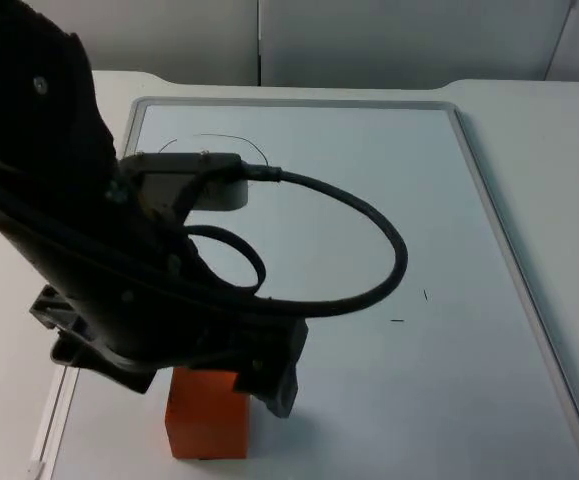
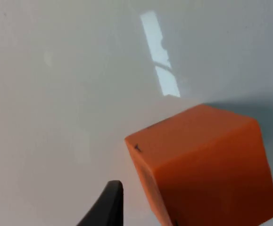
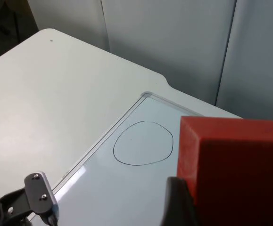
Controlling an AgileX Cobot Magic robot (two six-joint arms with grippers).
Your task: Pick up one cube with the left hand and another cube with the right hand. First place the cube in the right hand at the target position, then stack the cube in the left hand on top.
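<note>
Resting on the whiteboard [image 1: 389, 200] at its near left edge: an orange cube [image 1: 207, 415], matte, sharp-edged, with a small dark mark near one top corner [image 2: 137, 148]. Just above and around it, partly covering its far side in the top view, the left end effector [image 1: 239, 385], lowered over the block; one black fingertip [image 2: 109, 202] close beside the cube's left face with a gap between, apart and not yet clamped. Cube's shadow falling on the glossy board behind it.

Held up in the right end effector [image 3: 207, 207]: a red cube [image 3: 233, 169], plain and square-cornered, gripped with a dark finger [image 3: 176, 202] pressed against its left face, raised well above the white desk [image 3: 42, 94]. Beyond it, a thin hand-drawn circle [image 3: 143, 143] on the board's far left corner, unoccupied. Same outline visible in the top view [image 1: 219, 142] beyond the left arm. Grey partition wall [image 3: 174, 42] behind the desk.
</note>
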